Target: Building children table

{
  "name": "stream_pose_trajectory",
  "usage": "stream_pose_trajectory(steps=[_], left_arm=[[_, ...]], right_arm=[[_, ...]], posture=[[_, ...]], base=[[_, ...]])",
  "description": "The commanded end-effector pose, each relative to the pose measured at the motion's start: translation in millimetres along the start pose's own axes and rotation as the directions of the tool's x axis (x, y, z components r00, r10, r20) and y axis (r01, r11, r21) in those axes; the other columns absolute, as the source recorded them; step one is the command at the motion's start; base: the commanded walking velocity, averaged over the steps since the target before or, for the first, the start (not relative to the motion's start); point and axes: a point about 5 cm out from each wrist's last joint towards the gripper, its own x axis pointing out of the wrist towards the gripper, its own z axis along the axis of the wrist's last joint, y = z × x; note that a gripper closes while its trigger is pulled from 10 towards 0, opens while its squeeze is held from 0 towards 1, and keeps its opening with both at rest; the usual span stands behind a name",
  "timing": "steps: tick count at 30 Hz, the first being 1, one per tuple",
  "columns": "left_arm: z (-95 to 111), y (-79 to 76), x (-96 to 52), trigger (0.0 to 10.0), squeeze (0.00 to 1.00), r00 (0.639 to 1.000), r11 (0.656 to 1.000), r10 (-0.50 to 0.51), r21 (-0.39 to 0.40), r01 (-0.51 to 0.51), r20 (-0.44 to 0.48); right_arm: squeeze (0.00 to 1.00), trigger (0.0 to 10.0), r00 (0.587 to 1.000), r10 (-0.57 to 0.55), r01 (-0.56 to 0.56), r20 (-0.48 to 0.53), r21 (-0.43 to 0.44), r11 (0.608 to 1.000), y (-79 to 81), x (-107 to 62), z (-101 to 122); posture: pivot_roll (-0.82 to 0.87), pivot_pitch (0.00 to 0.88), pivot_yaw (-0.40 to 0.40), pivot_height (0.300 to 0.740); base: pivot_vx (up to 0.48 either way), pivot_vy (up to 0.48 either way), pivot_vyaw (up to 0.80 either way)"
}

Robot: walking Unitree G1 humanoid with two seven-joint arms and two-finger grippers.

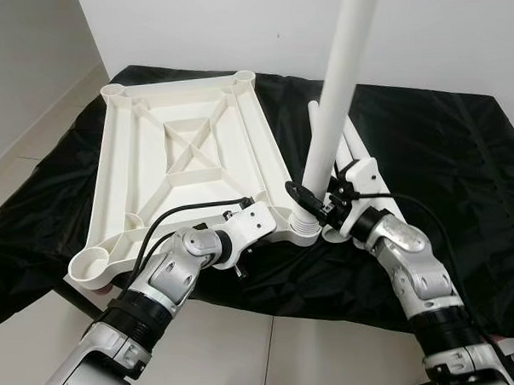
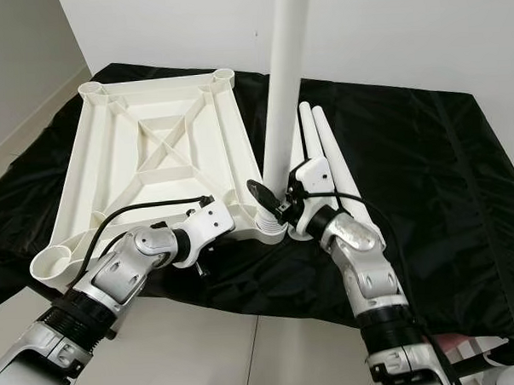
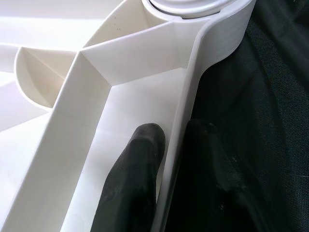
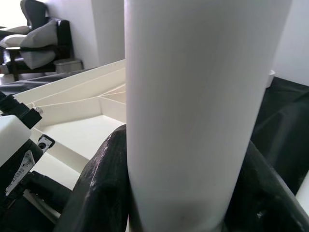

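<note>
The main risk is that the tall white plastic leg tube [image 1: 334, 95] goes crooked in the corner socket [image 1: 304, 224] and jams, or pops out, if the right end effector [image 1: 319, 205] pushes while the tube leans. The tube already tilts a little away from the white ribbed plastic tabletop [image 1: 183, 162]. The tabletop could also slide on the black cloth [image 1: 443, 150] if the hold gives way. The left end effector [image 3: 166, 159] pinches the tabletop's edge wall near this socket, one finger on each side. The right end effector is closed around the tube's lower end. The tabletop lies upside down, ribs in a cross pattern, with round sockets at the corners. Spare white leg tubes [image 2: 328, 151] lie just beside it on the cloth.
</note>
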Motion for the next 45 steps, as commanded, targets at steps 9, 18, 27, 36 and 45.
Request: stream_pose_trajectory(steps=[9, 18, 27, 36, 45], left_arm=[[-8.4, -15.1, 1.3, 10.0, 0.0, 0.993, 0.994, -0.109, 0.001, 0.109, -0.038], [-6.3, -15.3, 0.4, 10.0, 0.0, 0.994, 0.994, -0.105, 0.002, 0.105, -0.032], [-4.9, -15.7, 0.3, 10.0, 0.0, 0.994, 0.995, -0.102, 0.002, 0.102, -0.027], [-3.3, -17.2, 0.4, 10.0, 0.0, 0.995, 0.995, -0.097, 0.001, 0.097, -0.022], [-1.7, -16.7, -0.2, 10.0, 0.0, 0.996, 0.996, -0.088, -0.006, 0.088, -0.015]], right_arm=[[0.0, 10.0, 0.991, 0.032, -0.025, -0.127, 0.056, 0.998, -3.0, -8.4, -28.4], [0.0, 10.0, 0.987, -0.037, 0.047, -0.154, 0.065, 0.997, 2.2, -19.0, -44.4], [0.0, 10.0, 0.988, -0.101, 0.111, -0.115, 0.083, 0.99, 4.8, -18.2, -42.4], [0.0, 10.0, 0.99, -0.115, 0.121, -0.081, 0.067, 0.99, 13.2, -11.9, -34.5], [0.0, 10.0, 0.99, -0.101, 0.106, -0.098, 0.052, 0.993, 21.7, -12.3, -37.7]], posture=[[-0.11, 0.156, 0.02, 0.74], [-0.11, 0.153, 0.018, 0.74], [-0.12, 0.142, 0.018, 0.74], [-0.12, 0.13, 0.006, 0.74], [-0.11, 0.14, 0.002, 0.74]], base=[[0.0, 0.0, 0.0], [0.0, 0.0, 0.0], [0.0, 0.0, 0.0], [0.0, 0.0, 0.0], [0.0, 0.0, 0.0]])
